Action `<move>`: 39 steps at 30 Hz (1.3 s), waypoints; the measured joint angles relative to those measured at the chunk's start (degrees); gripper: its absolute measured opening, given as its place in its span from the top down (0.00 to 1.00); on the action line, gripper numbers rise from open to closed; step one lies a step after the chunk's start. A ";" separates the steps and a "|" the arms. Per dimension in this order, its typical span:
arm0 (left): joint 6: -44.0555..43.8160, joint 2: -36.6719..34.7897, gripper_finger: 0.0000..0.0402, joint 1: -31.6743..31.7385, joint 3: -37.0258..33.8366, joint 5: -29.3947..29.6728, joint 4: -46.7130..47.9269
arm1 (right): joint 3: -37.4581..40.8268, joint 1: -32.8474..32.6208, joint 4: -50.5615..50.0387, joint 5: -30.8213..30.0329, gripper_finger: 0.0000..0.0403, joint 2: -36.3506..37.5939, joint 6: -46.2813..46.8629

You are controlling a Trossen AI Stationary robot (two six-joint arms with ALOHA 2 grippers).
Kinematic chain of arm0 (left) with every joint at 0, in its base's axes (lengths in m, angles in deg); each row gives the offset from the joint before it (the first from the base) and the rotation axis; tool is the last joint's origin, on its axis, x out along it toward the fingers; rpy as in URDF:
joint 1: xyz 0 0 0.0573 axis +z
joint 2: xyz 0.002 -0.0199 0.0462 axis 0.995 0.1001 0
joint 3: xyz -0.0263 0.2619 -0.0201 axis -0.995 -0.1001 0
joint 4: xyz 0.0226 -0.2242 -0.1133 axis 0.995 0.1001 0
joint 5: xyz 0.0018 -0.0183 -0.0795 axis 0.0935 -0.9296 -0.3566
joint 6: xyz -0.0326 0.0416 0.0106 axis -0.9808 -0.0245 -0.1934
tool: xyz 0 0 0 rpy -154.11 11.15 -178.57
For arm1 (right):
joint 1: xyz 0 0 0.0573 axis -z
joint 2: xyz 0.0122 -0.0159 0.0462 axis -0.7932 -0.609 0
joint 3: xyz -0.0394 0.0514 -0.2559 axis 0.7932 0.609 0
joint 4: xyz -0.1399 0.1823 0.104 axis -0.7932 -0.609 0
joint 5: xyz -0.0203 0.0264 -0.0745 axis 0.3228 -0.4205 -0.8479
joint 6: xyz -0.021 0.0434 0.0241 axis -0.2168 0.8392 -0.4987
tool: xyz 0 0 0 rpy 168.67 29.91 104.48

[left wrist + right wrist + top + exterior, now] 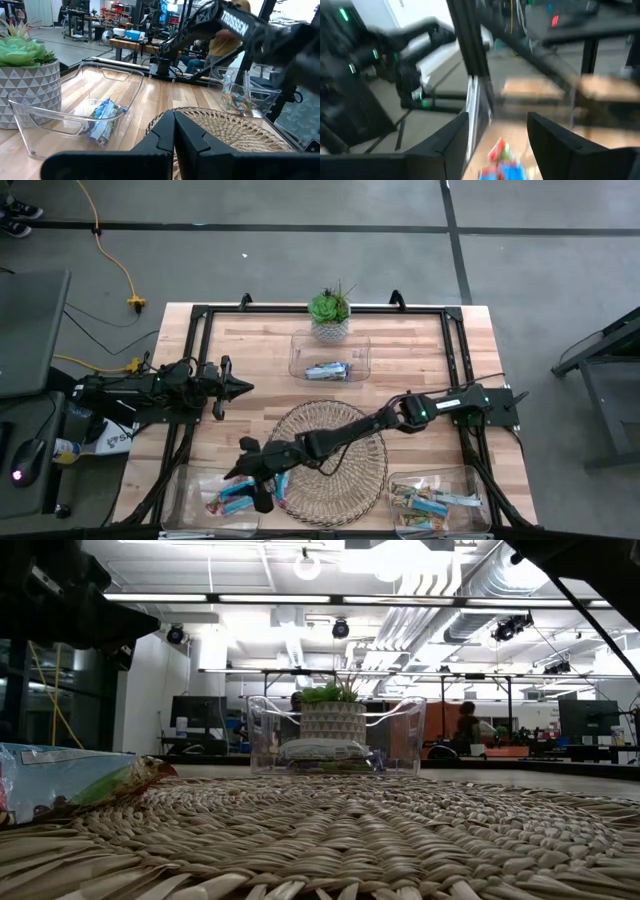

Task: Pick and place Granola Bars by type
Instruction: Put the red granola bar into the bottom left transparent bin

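Note:
Blue granola bars [232, 498] lie in the clear bin [190, 480] at the near left. My right gripper [260, 492] hangs over that bin's right end, open, with nothing between its fingers [497, 137]; a blue-and-red bar [502, 165] shows below them. Silvery-blue bars [326, 370] lie in the far clear bin [75, 117], and tan-green ones [435, 502] in the near right bin. One wrapped bar [85, 785] rests on the left edge of the wicker tray [335, 430]. My left gripper [243, 388] waits, shut, at the table's left.
A potted succulent [330, 315] stands behind the far bin. The right arm stretches low across the wicker tray from the table's right side. A black frame runs around the tabletop's edges. Bare wood shows between the tray and the far bin.

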 joint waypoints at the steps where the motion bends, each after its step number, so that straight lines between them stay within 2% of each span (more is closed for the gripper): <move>1: 0.00 0.00 1.00 0.00 0.02 0.02 0.00 | 0.67 0.13 1.43 -0.11 0.54 1.00 -0.33; 6: 0.00 -0.02 1.00 0.01 0.02 0.00 0.00 | 1.64 1.01 -3.58 0.29 0.54 5.48 -1.78; 10: 0.00 -0.02 1.00 0.01 0.01 0.00 0.00 | 1.67 1.35 -12.89 3.78 0.54 9.60 -5.73; 17: 0.00 -0.02 1.00 0.02 0.00 0.00 0.00 | 1.65 1.08 -38.37 6.22 0.56 14.48 -16.23; 24: -0.01 -0.02 1.00 0.01 0.00 0.00 0.00 | 1.70 0.00 -56.15 4.44 0.58 15.21 -26.52; 29: -0.01 -0.02 1.00 0.02 0.01 0.00 -0.01 | 3.66 -0.76 -57.20 0.57 0.57 15.17 -34.11; 39: 0.00 -0.02 1.00 0.00 0.00 0.00 -0.02 | 15.60 -1.88 -42.25 2.45 0.50 15.19 -44.40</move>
